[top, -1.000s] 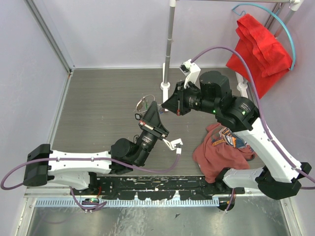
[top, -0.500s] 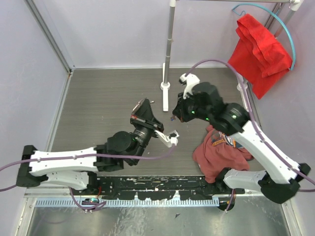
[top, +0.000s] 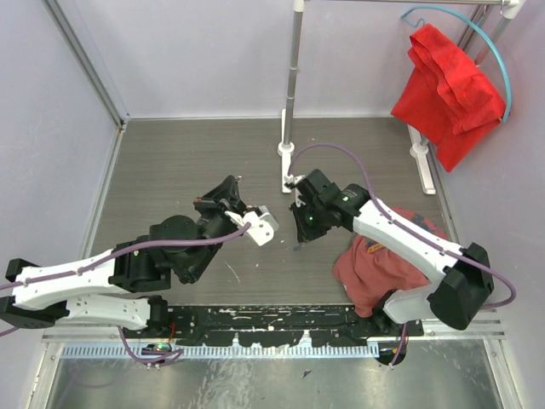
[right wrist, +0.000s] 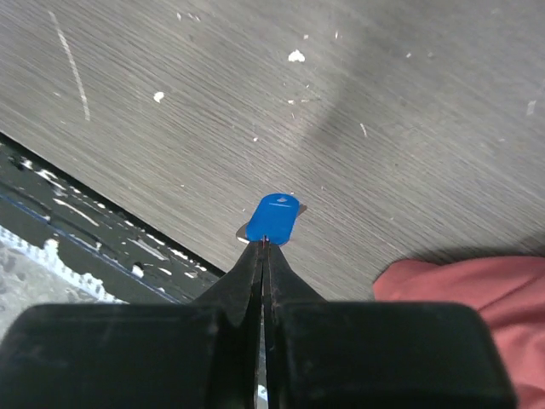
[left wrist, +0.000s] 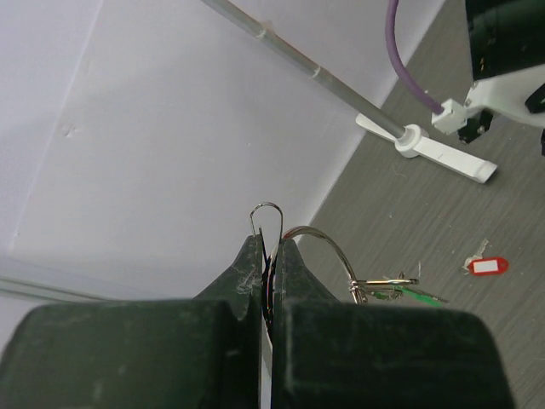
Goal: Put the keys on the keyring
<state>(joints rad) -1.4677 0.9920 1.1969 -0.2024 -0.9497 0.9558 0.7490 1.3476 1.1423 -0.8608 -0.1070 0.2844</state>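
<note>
A: State of the two tools?
B: Left tool [left wrist: 270, 251] is pressed together on the keyring [left wrist: 327, 246], bottom centre of the left wrist view. The wire arcs out to the right, and a green key [left wrist: 419, 295] hangs at its lower end. Right tool [right wrist: 264, 249] is pinched on the blue key [right wrist: 272, 219], mid-frame in the right wrist view, low over the desk [right wrist: 409, 102]. Whether the key touches the desk, I cannot tell.
A: So which step is this?
B: By my reading, you lower the blue key toward the desk. The grip sits at the very edge of the plastic head, so the key may swivel. Lower slowly, and check which way its hole faces before you let go.
A: And the ring side?
B: Present the open end of the wire, not the arc. I cannot make out where that end is. The wire is thin and likely springy, so feed along it, not across.
A: Anything else?
B: A red-tagged key [left wrist: 487, 266] lies on the desk at the right, apart from the ring. That one is for later.
</note>
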